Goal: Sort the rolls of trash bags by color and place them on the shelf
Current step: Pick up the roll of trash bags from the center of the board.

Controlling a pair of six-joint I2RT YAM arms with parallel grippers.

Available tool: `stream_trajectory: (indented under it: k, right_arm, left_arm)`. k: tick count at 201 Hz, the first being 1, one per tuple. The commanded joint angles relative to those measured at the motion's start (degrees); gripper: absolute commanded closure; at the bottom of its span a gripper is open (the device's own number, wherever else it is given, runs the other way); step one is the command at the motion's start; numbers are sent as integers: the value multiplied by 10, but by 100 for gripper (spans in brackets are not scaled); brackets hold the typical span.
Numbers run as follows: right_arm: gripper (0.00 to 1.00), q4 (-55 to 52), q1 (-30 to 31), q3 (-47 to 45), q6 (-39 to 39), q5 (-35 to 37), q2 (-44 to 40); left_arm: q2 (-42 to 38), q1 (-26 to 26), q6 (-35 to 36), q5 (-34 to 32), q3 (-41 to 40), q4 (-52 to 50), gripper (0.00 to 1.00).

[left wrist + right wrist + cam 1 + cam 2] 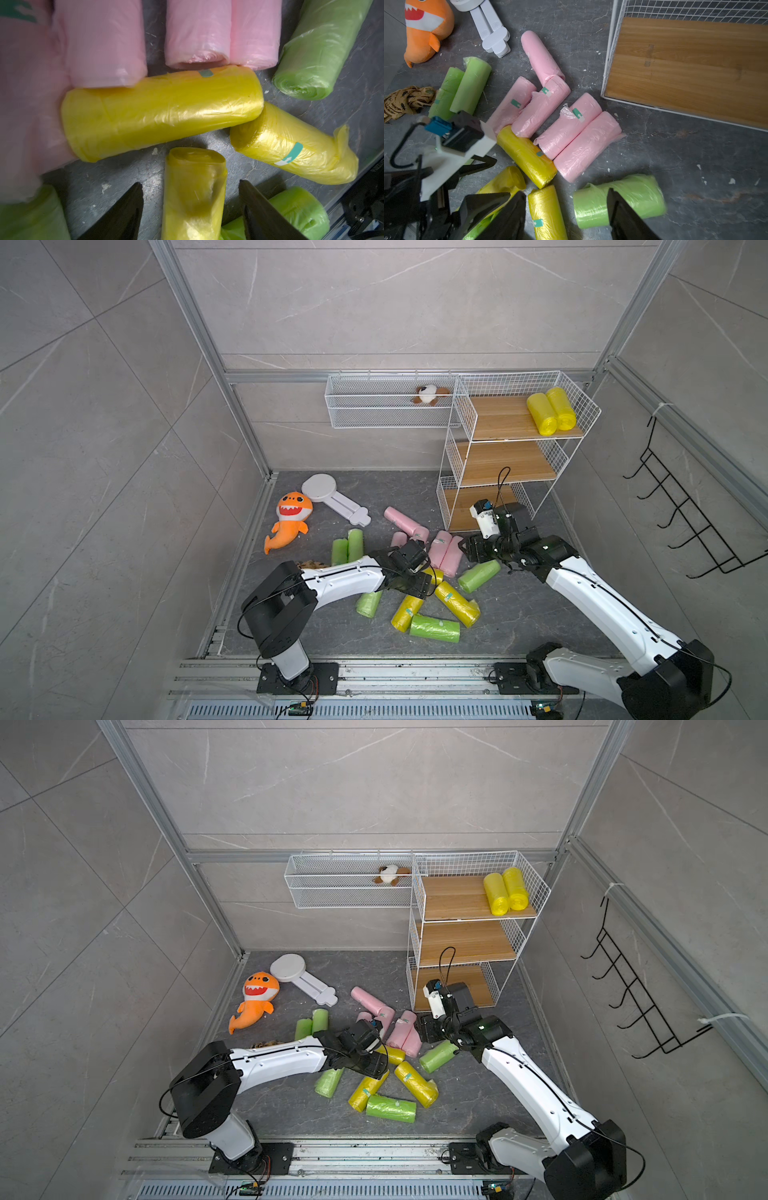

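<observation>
Top views both show two yellow soft-plastic rolls of trash bags lying side by side at one end of the top wooden board of the tall white wire-mesh shelf; the middle and bottom boards look bare. Everything else lies on the dark grey floor in front of the shelf: three yellow rolls, five pale pink rolls and five light green rolls, mixed in a loose heap. So I judge the sorting barely begun, with yellow under way and pink and green untouched. The left gripper hangs low over the heap, its black jaws spread either side of one yellow roll without touching it, likely the next pick. The right gripper hovers near, jaws spread too, holding nothing
</observation>
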Motion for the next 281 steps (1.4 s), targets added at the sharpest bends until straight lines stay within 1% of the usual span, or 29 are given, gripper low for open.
stream_trajectory:
  k: [1,40,73,117,129,159,179,196,216,236,253,271,281]
  right_arm:
    - [34,18,3,-15,7,19,-16]
    - [33,20,3,-32,10,26,-25]
    - [33,20,3,-37,11,34,-31]
    - [33,25,3,-45,17,23,-21]
    - [33,26,3,-46,16,24,-21]
    - [33,24,3,-45,17,23,-25]
    - [33,28,3,-43,19,8,-29]
    - [33,30,3,-37,26,-8,-33]
    - [32,38,3,-29,37,-42,-44]
    - [32,72,3,-27,54,-95,-66]
    - [31,129,7,-33,81,-142,-81]
    - [30,181,18,-37,115,-155,-81]
    - [29,207,27,-35,130,-158,-74]
  left_arm:
    - [20,-10,39,-13,39,-50,24]
    - [60,-22,54,4,74,-70,25]
    - [88,-28,57,-25,93,-94,28]
    - [109,-30,54,-63,98,-105,38]
    - [105,-30,51,-73,95,-105,42]
    - [69,-29,47,-86,88,-96,51]
    - [38,-21,46,-95,80,-88,57]
    - [2,0,42,-95,72,-75,63]
    - [-56,31,36,-73,58,-44,70]
    - [-120,72,17,-45,45,4,73]
    - [-172,123,-24,-17,27,67,74]
    - [-222,180,-96,16,-10,172,78]
    - [-247,202,-136,25,-32,234,81]
